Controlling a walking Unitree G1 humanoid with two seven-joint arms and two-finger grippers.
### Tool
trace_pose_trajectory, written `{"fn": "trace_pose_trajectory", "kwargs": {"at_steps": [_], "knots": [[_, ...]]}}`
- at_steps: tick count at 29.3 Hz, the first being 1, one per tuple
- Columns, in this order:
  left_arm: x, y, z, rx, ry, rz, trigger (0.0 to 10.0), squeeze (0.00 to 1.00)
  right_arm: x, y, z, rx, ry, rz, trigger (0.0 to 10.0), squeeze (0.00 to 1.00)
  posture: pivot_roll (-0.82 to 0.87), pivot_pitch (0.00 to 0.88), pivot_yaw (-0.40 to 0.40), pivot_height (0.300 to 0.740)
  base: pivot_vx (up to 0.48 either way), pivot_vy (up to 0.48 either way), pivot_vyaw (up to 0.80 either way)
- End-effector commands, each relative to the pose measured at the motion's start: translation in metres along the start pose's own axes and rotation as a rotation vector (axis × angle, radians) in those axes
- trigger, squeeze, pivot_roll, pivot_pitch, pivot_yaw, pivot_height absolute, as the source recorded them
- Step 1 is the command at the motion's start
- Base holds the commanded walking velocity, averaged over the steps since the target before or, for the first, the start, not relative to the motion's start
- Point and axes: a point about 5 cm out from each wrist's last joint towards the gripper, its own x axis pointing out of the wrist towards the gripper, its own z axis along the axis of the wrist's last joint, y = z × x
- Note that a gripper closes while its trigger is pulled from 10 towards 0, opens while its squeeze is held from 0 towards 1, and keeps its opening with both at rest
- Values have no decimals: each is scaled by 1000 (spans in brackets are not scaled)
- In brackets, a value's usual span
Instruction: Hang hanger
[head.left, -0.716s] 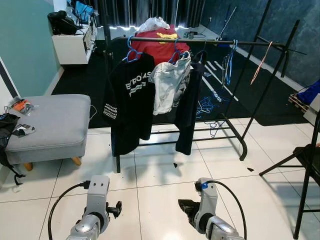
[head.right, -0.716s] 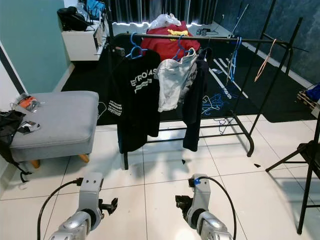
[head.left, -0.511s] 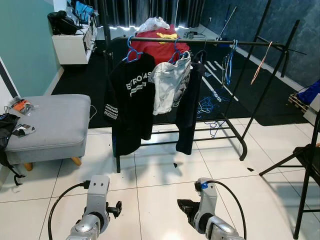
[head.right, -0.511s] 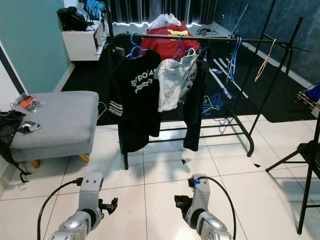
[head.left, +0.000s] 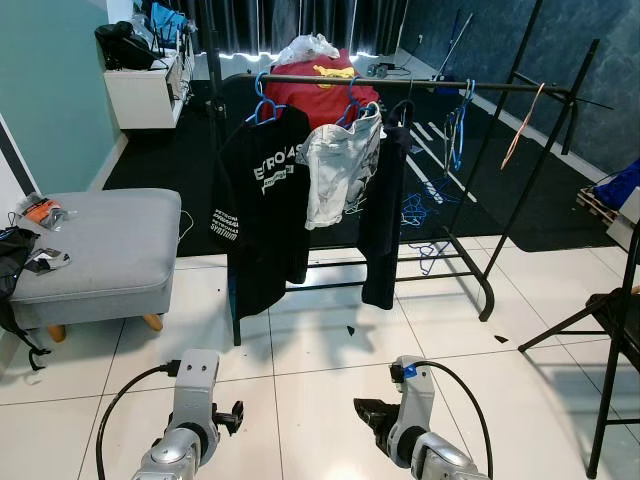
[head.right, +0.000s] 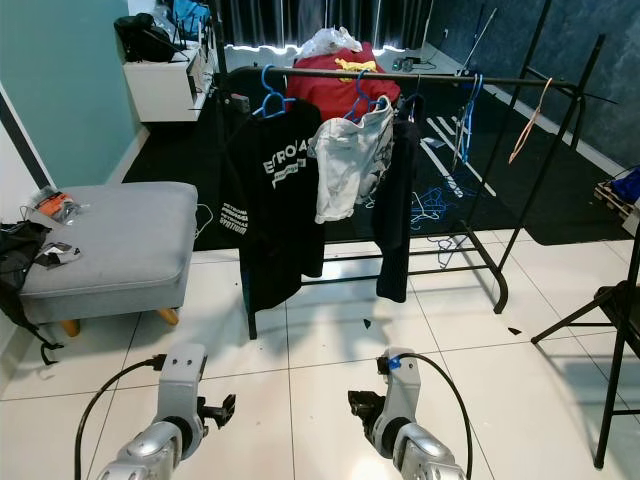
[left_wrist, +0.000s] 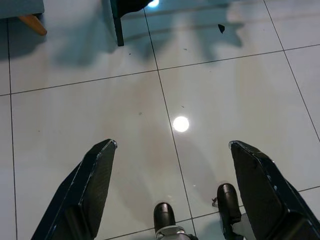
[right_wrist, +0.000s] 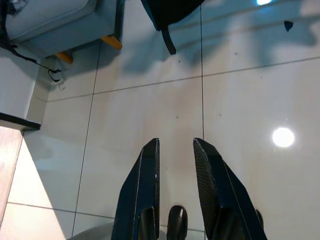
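Ahead of me a black clothes rack (head.left: 520, 200) spans the white tiled floor (head.left: 330, 370), with a grey ottoman (head.left: 95, 250) off to its left. On its rail hang a black printed T-shirt (head.left: 262, 215) on a blue hanger (head.left: 262, 100), a pale grey shirt (head.left: 338, 172) and a dark garment (head.left: 382, 225), and further along to the right a bare blue hanger (head.left: 458, 125) and an orange one (head.left: 522, 125). Both my arms hang low over the tiles, well short of the rack: the left gripper (left_wrist: 172, 150) has its fingers (left_wrist: 97, 175) spread wide around nothing, and the right gripper (right_wrist: 175, 145) has its fingers (right_wrist: 147, 170) drawn narrow with a slim gap, also holding nothing.
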Motion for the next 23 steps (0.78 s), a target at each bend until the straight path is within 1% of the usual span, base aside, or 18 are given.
{"fn": "trace_pose_trajectory", "kwargs": {"at_steps": [1, 8, 14, 15, 16, 18, 19, 20, 22, 23], "knots": [[1, 2, -2, 2, 6, 8, 10000, 0, 0, -2, 0, 16, -3, -2, 10000, 0, -23, 0, -65, 740, 0, 0, 0], [1, 2, -2, -5, 8, 6, 10000, 0, 2, -4, 0, -17, 8, -11, 10000, 0, -27, 0, -61, 740, 0, 0, 0], [5, 8, 4, 4, 6, 23, 10000, 0, 8, 0, 6, -14, -8, 14, 10000, 0, -6, 0, -63, 740, 0, 0, 0], [7, 12, 9, 36, 0, 35, 10000, 0, 14, -3, 7, 1, 15, -60, 10000, 0, -1, 0, -54, 740, 0, 0, 0], [9, 15, 13, 36, -6, 45, 10000, 0, 16, -4, 11, 46, -2, -87, 10000, 0, 4, 0, -59, 740, 0, 0, 0], [10, 17, 17, 30, -13, 56, 10000, 0, 18, -5, 15, 99, -29, -103, 10000, 0, 2, 0, -59, 740, 0, 0, 0], [10, 17, 17, 30, -13, 56, 10000, 0, 18, -5, 15, 99, -29, -103, 10000, 0, 2, 0, -59, 740, 0, 0, 0], [10, 20, 18, 2, -13, 76, 10000, 0, 18, -9, 18, 141, -42, -139, 10000, 0, -5, 0, -62, 740, 0, 0, 0], [9, 21, 20, -14, -20, 92, 10000, 0, 18, -13, 21, 94, -35, -172, 10000, 0, -15, 0, -69, 740, 0, 0, 0], [9, 21, 20, -14, -20, 92, 10000, 0, 18, -13, 21, 94, -35, -172, 10000, 0, -15, 0, -69, 740, 0, 0, 0]]}}
